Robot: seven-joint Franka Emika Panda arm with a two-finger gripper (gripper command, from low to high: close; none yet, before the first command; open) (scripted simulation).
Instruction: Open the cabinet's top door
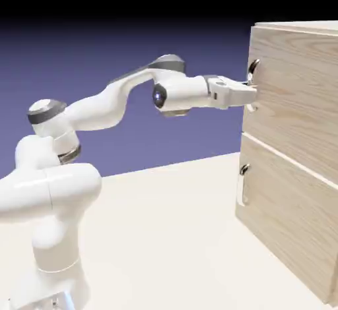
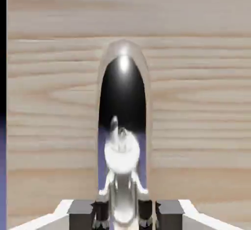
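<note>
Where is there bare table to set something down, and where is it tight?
Free: the table between the robot's base and the cabinet. Tight: at the top door, where the gripper is shut on the handle, hard against the wood.

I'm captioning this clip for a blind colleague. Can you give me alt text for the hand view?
The gripper has its jaws shut on the top door's silver handle, which runs up the picture's middle and mirrors the robot's hand. Light wood grain of the top door fills nearly everything else.
</note>
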